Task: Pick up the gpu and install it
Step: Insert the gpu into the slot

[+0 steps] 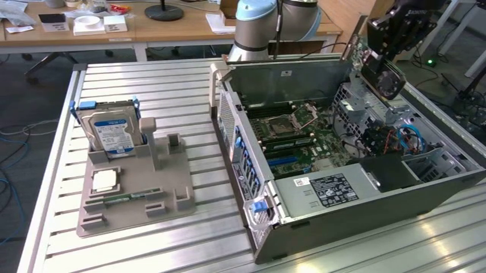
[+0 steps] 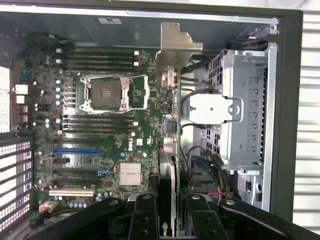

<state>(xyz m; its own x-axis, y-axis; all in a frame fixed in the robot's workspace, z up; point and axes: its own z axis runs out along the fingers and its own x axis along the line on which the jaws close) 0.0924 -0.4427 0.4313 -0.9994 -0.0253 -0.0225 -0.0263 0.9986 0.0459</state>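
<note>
Gripper (image 2: pixel 171 212) clamps gpu (image 2: pixel 175 50) — wrist view: edge-on

Green motherboard (image 2: pixel 148 150), apparently dark gpu (image 2: pixel 171 125)

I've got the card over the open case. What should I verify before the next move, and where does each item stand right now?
1. gpu clamped in the gripper: ok.
2. gpu held above the open computer case: ok.
3. blue slot on the motherboard empty: ok.
4. gpu lined up with a slot: cannot tell.
5. cables beside the drive cage clear of the gpu: cannot tell.
</note>
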